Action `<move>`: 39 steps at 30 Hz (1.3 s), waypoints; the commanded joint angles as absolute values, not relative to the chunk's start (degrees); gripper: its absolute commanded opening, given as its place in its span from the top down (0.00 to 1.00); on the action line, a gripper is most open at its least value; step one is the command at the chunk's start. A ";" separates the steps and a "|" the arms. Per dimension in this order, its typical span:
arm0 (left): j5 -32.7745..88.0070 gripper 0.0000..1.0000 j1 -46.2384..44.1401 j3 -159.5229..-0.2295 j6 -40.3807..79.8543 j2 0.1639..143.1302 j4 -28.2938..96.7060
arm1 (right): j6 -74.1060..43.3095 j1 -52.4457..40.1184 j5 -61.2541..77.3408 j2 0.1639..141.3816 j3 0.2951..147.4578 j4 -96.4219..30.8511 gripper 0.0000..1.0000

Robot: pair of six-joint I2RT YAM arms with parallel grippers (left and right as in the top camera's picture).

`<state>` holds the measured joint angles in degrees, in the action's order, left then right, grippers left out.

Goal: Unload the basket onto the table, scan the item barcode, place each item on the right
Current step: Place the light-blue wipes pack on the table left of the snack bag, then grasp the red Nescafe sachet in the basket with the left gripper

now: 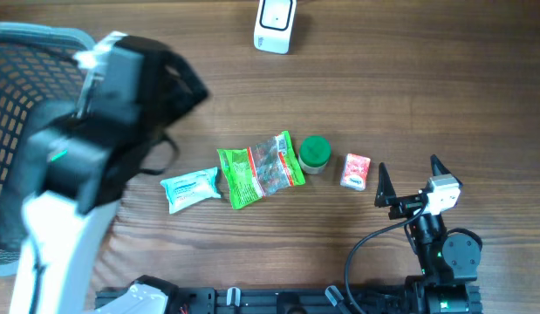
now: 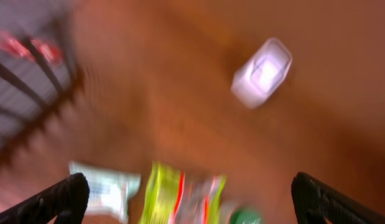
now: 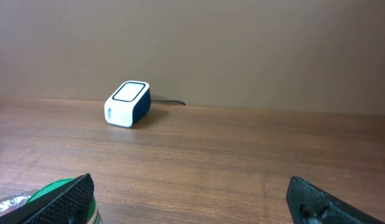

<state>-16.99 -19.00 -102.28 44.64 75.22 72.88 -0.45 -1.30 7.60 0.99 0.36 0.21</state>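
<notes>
Items on the brown wooden table [image 1: 427,70], one row across its middle, listed from the left edge toward the right:
- pale blue-and-white flat packet [image 1: 191,187]
- green-and-red crinkled foil snack bag [image 1: 261,168]
- small round jar with green lid [image 1: 315,153]
- small pink-and-white carton [image 1: 356,171]

All four lie on the table, none lifted.

Scanner: white-and-dark-blue box-shaped barcode scanner [image 1: 275,24], at the far edge, well apart from the row. Nothing is in front of it.

Basket: grey plastic mesh basket [image 1: 17,105], at the left edge. The left wrist view shows red patches behind its bars, too blurred to name.

Left gripper [image 2: 192,199]: fingers spread wide, nothing between them, raised above the table between basket and row.

Right gripper [image 1: 408,166]: fingers apart, empty, raised above the table, to the right of the small pink-and-white carton.

Progress, as a judgement: no item is at the scanner and none is gripped. For the four in the row everything appears left to do: pick up, carry to the far edge, turn the barcode to the scanner. Whether anything in the basket has been scanned cannot be told.
</notes>
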 commanded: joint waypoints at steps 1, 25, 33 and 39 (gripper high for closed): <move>-23.66 0.00 -10.07 -106.30 42.89 73.58 74.06 | -1.48 -1.26 7.09 0.71 0.30 0.43 0.00; -4.93 0.00 30.55 -105.95 54.28 113.73 68.95 | -1.50 -1.26 7.07 0.78 0.30 0.43 0.00; -4.95 0.00 30.20 -105.95 54.28 123.13 61.43 | -1.50 -1.26 7.09 0.80 0.30 0.43 0.00; -4.95 0.00 28.97 -105.93 54.28 126.93 58.61 | -1.50 -1.26 7.09 0.80 0.30 0.43 0.00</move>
